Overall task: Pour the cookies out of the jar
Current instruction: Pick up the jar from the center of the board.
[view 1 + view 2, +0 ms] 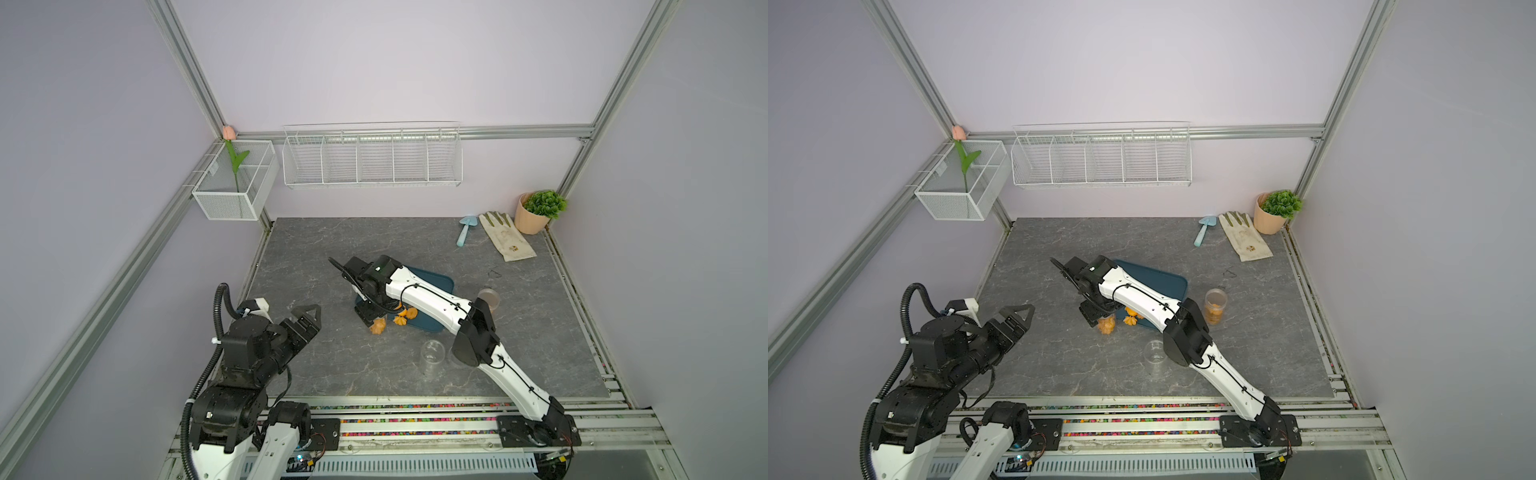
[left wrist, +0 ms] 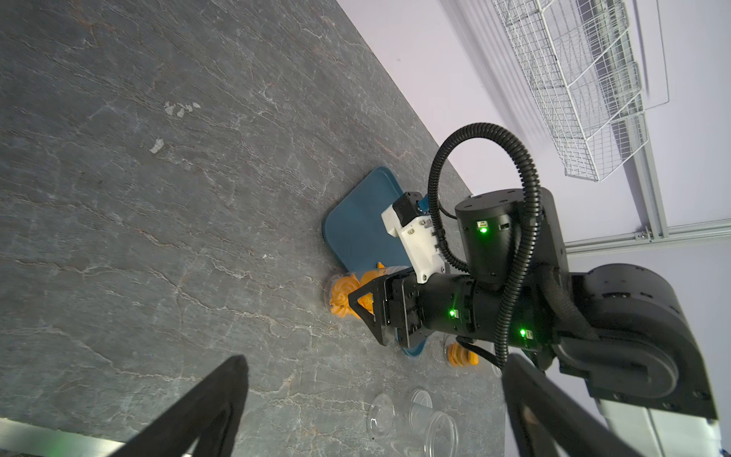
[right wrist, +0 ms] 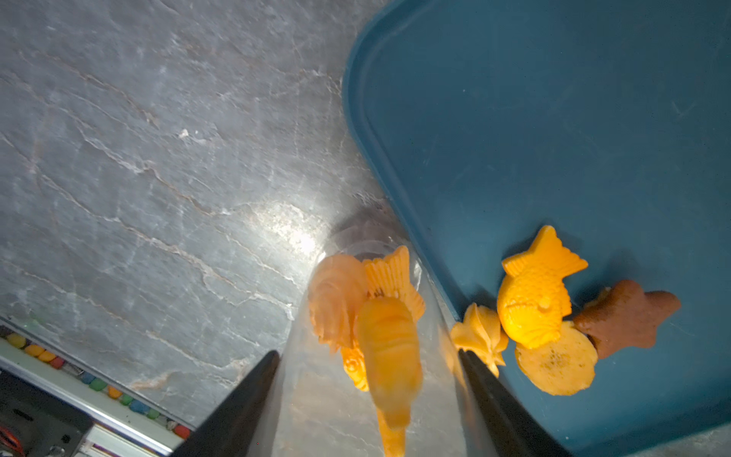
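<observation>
Right gripper clamps jar, cookies inside. More lie beside its finger on tray. Left gripper wide open, empty.

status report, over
left gripper open, empty. right gripper shut on clear jar beside blue tray. cookies: some on tray, some inside jar. nothing blocking.

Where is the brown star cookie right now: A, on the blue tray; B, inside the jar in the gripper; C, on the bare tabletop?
A: the brown star cookie lies on the blue tray beside the yellow fish cookie, outside the jar.
</observation>
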Robot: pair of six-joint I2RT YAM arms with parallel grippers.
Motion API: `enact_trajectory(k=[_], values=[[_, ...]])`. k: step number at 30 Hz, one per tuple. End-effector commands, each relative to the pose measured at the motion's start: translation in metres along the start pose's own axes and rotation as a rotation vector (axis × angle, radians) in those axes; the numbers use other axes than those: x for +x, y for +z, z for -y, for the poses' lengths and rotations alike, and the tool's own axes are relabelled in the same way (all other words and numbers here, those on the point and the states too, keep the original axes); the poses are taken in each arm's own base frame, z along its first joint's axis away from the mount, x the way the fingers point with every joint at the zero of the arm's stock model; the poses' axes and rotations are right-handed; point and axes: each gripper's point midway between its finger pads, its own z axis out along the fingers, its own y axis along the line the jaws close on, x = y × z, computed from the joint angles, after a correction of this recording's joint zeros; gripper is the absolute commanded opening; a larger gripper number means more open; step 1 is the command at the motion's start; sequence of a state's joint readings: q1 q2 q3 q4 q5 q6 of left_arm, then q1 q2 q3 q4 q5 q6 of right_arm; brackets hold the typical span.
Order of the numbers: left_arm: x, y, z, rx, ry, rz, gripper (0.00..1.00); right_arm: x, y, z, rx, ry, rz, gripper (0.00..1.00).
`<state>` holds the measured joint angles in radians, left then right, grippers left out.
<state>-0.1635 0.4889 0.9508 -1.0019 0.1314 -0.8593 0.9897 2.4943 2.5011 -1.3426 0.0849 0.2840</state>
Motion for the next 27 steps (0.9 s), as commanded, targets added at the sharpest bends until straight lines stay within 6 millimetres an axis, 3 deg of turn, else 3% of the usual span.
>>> enact_trajectory(k=[1, 12, 18, 22, 27], values=[[0.003, 0.001, -0.005, -0.009, -0.006, -0.003, 1.0, -0.005, -0.035, 0.009, -0.037, 0.037, 0.06, 0.7], [0.006, 0.004, -0.005, -0.005, -0.002, -0.019, 1.0, -0.003, -0.048, 0.012, -0.168, 0.126, 0.061, 0.69], [0.01, 0.012, 0.001, 0.014, -0.001, -0.066, 1.0, -0.01, -0.072, 0.003, -0.399, 0.229, 0.107, 0.68], [0.014, 0.022, 0.009, 0.046, -0.004, -0.108, 1.0, -0.012, -0.091, 0.011, -0.549, 0.332, 0.139, 0.68], [0.015, 0.035, 0.026, 0.108, -0.025, -0.166, 1.0, -0.015, -0.118, 0.033, -0.732, 0.472, 0.22, 0.67]])
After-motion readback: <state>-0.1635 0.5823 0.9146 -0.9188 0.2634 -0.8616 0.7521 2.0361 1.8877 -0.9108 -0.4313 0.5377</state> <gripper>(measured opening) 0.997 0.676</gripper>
